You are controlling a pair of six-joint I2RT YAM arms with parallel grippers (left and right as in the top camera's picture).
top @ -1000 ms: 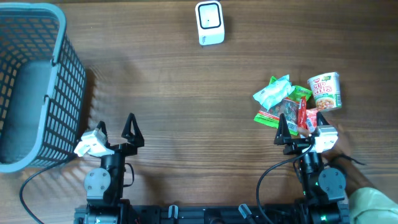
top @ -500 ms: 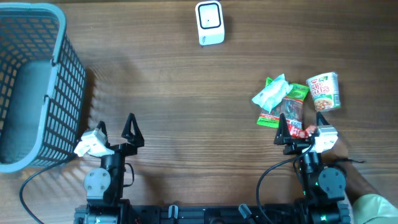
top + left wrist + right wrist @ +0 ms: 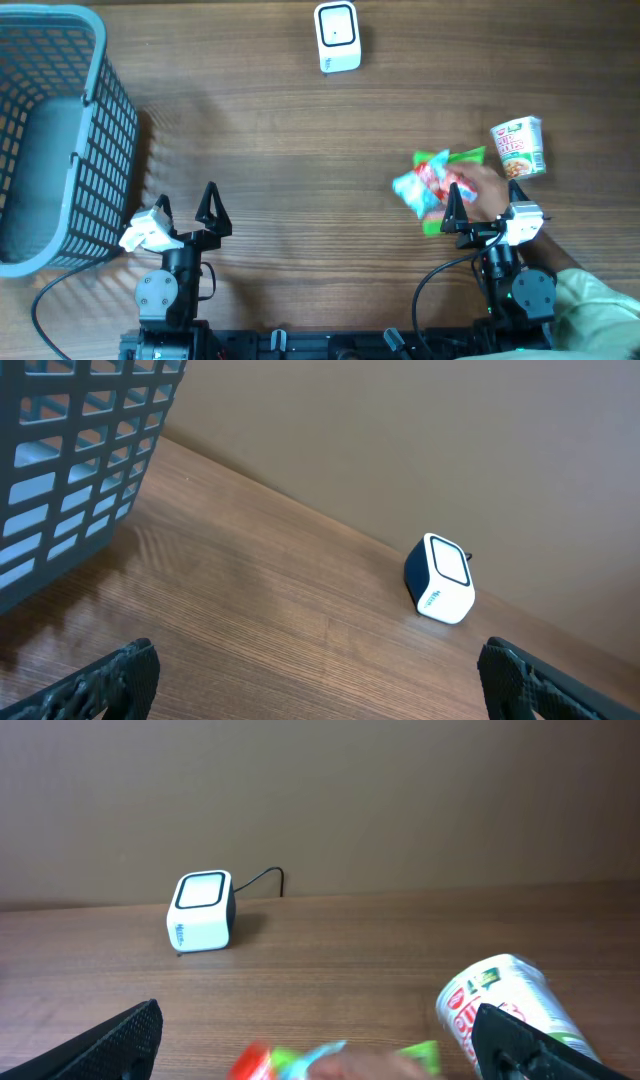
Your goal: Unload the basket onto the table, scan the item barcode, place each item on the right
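1. Packets (image 3: 435, 182) lie in a blurred heap on the bench (image 3: 300, 150), just ahead of the right pincer (image 3: 484, 205), with someone's hand (image 3: 482, 188) on them. A cup noodle (image 3: 518, 148) lies on its side nearby.
2. Right pincer and left pincer (image 3: 185, 205) both gape fully, holding nothing.
3. Packets look light, soft and slippery, so I'd pinch a flat edge seam.
4. Cup looks light and stiff but crushable, so grip gently across its middle.
5. Scanner (image 3: 337, 37) sits well apart, at the far edge.

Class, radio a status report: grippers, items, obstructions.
Left gripper open, right gripper open, both empty. Snack packets blurred, scanner far off. Person's hand among packets.
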